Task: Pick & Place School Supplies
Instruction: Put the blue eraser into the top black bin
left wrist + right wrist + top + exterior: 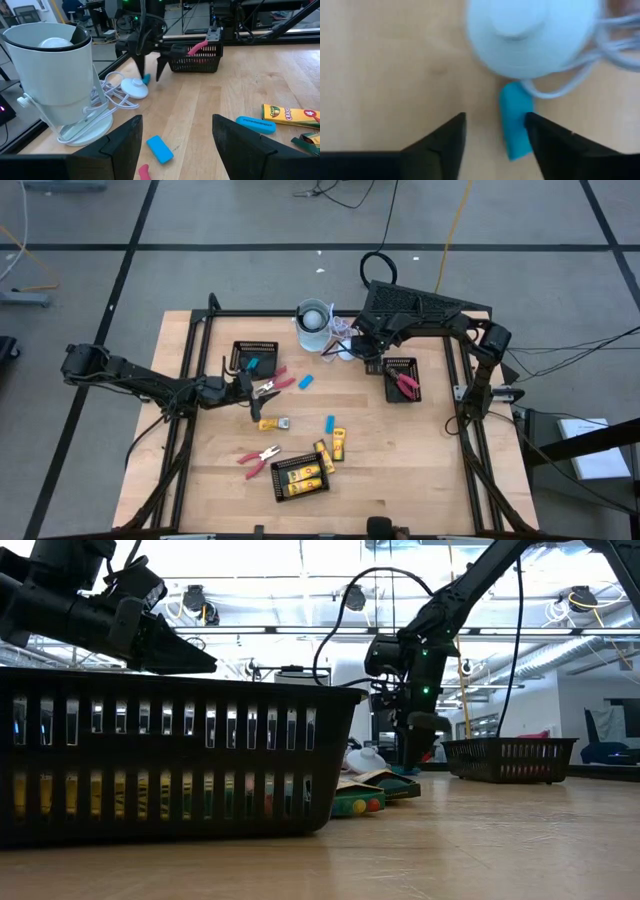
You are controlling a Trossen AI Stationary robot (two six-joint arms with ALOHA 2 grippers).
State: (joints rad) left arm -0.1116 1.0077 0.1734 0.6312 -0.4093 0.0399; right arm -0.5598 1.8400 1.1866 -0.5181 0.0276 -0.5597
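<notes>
My right gripper [495,125] stands open, pointing steeply down over a small light-blue stick [516,120]. The stick lies flat on the table between the fingers, one end against the white corded disc [535,35]. The left wrist view shows the same from afar: right gripper [150,76], stick [146,78], disc [135,87]. My left gripper [175,135] waits open near the table's left side [250,387], holding nothing; a blue piece [160,149] lies on the table below it. Red-handled pliers [275,385] lie just beside it. My right gripper has a finger on either side of the light-blue stick, across its length, coming from above. The stick's one long side [526,125] lies right by one finger [540,137]; I cannot tell whether they touch. The stick rests flat on the table.
A white cup [313,325] stands at the far middle. Three black mesh trays: far left [255,358], far right with red pliers [402,377], near middle with yellow pieces [300,477]. Loose on the table: red pliers [258,459], yellow pieces [338,442], blue sticks [330,423].
</notes>
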